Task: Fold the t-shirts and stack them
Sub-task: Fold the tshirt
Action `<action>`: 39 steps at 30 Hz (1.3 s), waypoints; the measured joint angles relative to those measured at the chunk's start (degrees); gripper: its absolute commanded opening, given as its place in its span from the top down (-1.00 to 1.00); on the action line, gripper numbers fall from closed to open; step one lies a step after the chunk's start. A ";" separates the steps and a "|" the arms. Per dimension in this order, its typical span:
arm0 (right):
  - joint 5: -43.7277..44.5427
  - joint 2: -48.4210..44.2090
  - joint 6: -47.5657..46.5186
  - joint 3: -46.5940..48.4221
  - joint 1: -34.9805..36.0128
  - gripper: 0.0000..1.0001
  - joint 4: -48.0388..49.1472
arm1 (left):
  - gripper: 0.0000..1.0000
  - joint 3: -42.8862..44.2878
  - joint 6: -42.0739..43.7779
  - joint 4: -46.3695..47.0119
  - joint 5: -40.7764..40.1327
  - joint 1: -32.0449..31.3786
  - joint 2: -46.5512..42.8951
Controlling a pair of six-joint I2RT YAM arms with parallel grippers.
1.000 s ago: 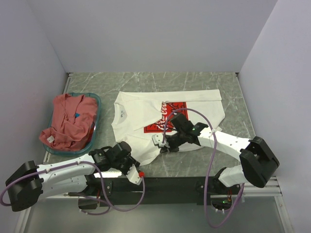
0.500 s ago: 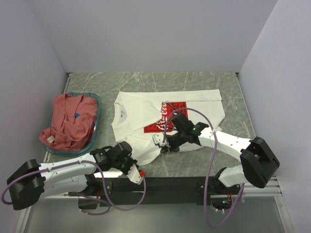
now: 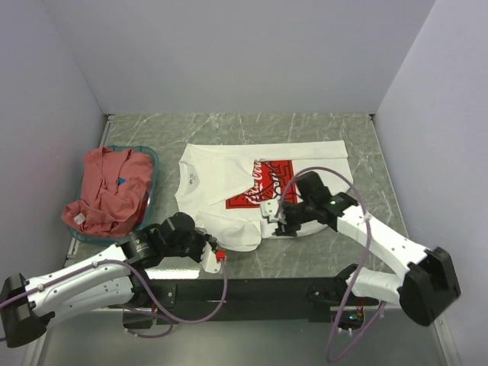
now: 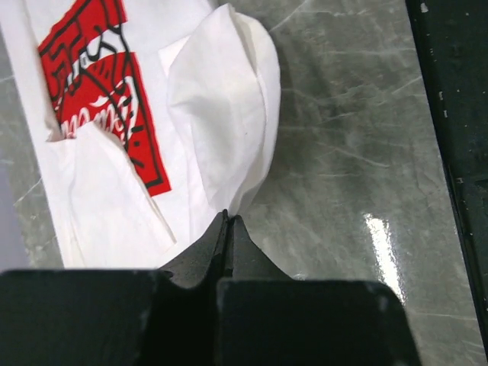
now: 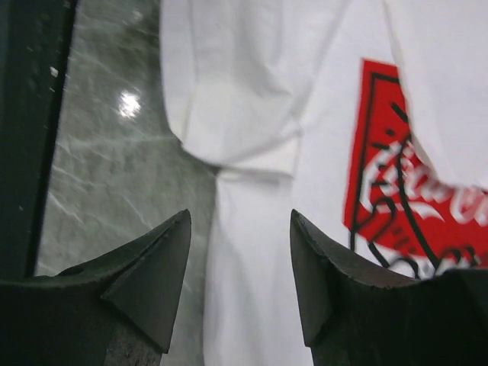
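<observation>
The white t-shirt (image 3: pixel 221 194) with the red square print (image 3: pixel 259 187) lies on the marble table, partly folded, its lower edge bunched. The salmon-red t-shirt (image 3: pixel 107 191) is heaped in the basket at the left. My left gripper (image 3: pixel 213 245) is at the white shirt's near edge; in the left wrist view the left gripper (image 4: pixel 227 218) is shut, with a raised fold of the white t-shirt (image 4: pixel 229 99) running into its tips. My right gripper (image 3: pixel 273 221) hovers over the shirt's near right part. In the right wrist view the right gripper (image 5: pixel 240 221) stands open with nothing held, white t-shirt (image 5: pixel 252 290) below.
A teal plastic basket (image 3: pixel 153 183) stands at the table's left side against the wall. Walls close in the table on the left, back and right. A black rail (image 3: pixel 267 290) runs along the near edge, on the near side of both grippers.
My right gripper has opened, let go of the white shirt and drawn back to the right. My left gripper has shut at the shirt's near edge and its arm has shifted.
</observation>
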 measured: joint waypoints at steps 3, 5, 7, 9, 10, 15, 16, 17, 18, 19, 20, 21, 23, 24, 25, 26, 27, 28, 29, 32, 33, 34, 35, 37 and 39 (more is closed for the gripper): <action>1.27 -5.81 -0.79 -1.42 -4.66 -0.25 -1.44 | 0.99 0.00 -1.70 -0.63 -1.44 0.00 -2.95; 2.27 -8.94 -1.25 -2.16 -8.11 -0.25 -3.04 | 0.99 -0.02 -2.82 -0.50 -2.34 0.00 -5.01; 3.08 -10.82 -2.23 -2.67 -12.28 -0.25 -4.98 | 0.99 -0.07 -3.65 0.15 -3.34 0.00 -6.97; 4.09 -11.87 -3.61 -3.34 -17.05 -0.25 -6.56 | 0.99 -0.13 -3.85 1.01 -4.79 0.00 -8.72; 4.66 -12.26 -4.52 -3.63 -19.65 -0.25 -7.61 | 0.99 -0.15 -3.87 1.33 -5.77 0.00 -9.29; 6.08 -11.87 -11.65 -4.04 -34.27 -0.23 -12.90 | 0.99 -0.96 -3.93 2.82 -10.58 0.00 -12.04; 5.92 -11.30 -13.46 -3.87 -37.66 -0.22 -14.34 | 0.99 -1.38 -3.98 3.19 -11.72 -0.02 -12.87; 5.64 -10.60 -15.30 -3.67 -40.70 -0.22 -15.63 | 0.99 -1.90 -4.02 3.87 -13.25 0.00 -13.92; 5.49 -9.66 -17.29 -3.28 -43.74 -0.22 -17.22 | 0.99 -2.43 -4.09 4.61 -14.51 -0.02 -14.69; 5.01 -8.63 -19.17 -2.60 -46.38 -0.22 -19.12 | 0.99 -3.08 -4.22 5.68 -15.89 0.00 -15.54; 4.35 -7.54 -21.20 -1.77 -48.68 -0.22 -20.76 | 0.99 -3.98 -4.68 6.84 -17.66 -0.02 -16.48; 3.72 -6.58 -23.28 -0.87 -50.71 -0.22 -22.18 | 0.99 -4.72 -4.98 7.93 -18.84 -0.02 -17.25; 2.40 -5.18 -26.88 0.35 -53.83 -0.23 -24.15 | 0.99 -6.38 -5.77 10.29 -20.50 0.00 -18.51; 1.88 -4.63 -28.68 0.66 -54.97 -0.24 -24.85 | 0.99 -6.97 -6.27 11.15 -20.92 -0.02 -18.86; 1.40 -4.22 -30.67 0.70 -56.22 -0.24 -25.40 | 0.99 -7.23 -6.67 11.72 -21.22 0.00 -18.95; 1.22 -3.85 -32.39 0.70 -57.24 -0.25 -26.01 | 0.99 -7.28 -7.19 12.13 -21.44 -0.02 -18.88; 1.22 -3.54 -33.83 0.70 -57.90 -0.26 -26.45 | 0.99 -7.28 -7.61 12.59 -21.62 -0.02 -18.80; 1.16 -2.97 -36.17 0.70 -58.95 -0.27 -26.97 | 0.99 -7.28 -8.02 13.11 -21.73 -0.02 -18.69; 1.20 -2.21 -38.45 0.70 -60.06 -0.27 -27.50 | 0.99 -7.28 -8.39 13.55 -21.81 0.00 -18.58; 2.12 2.14 -44.48 1.86 -63.06 -0.28 -29.38 | 0.99 -7.28 -9.40 14.27 -21.99 -0.02 -18.36; 2.62 4.07 -45.83 2.78 -63.65 -0.28 -29.62 | 0.99 -7.28 -9.70 14.49 -22.03 -0.02 -18.36; 3.15 5.97 -46.93 3.85 -64.00 -0.29 -29.75 | 0.99 -7.28 -9.92 14.62 -22.01 -0.04 -18.36; 3.50 7.50 -47.67 4.76 -64.15 -0.30 -29.62 | 0.99 -7.28 -10.21 14.80 -21.94 -0.04 -18.40; 4.02 10.95 -49.09 6.73 -64.32 -0.31 -29.24 | 0.99 -7.28 -10.78 14.95 -21.64 -0.04 -18.56; 4.02 13.79 -49.29 8.52 -64.26 -0.30 -28.59 | 0.99 -7.28 -11.06 14.91 -21.35 -0.04 -19.02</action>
